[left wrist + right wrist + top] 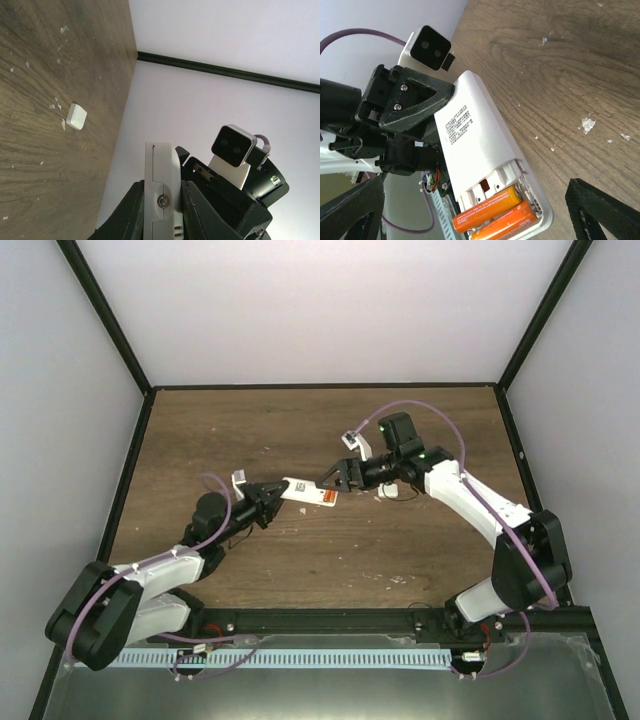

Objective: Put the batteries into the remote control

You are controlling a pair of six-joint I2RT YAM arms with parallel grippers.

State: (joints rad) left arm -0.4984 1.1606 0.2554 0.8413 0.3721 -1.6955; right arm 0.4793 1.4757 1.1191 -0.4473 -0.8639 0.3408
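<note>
Remote control (305, 492) clamped, batteries (495, 212) seated
Left gripper (268, 502) pinches the remote control's front and back faces; both batteries lie side by side in its open bay; right gripper (335, 480) spread wide beside that end

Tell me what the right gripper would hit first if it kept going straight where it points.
Probably the remote control, at its open end where the batteries sit. The left gripper holds it straight ahead of the right gripper; the gap is hard to judge.
</note>
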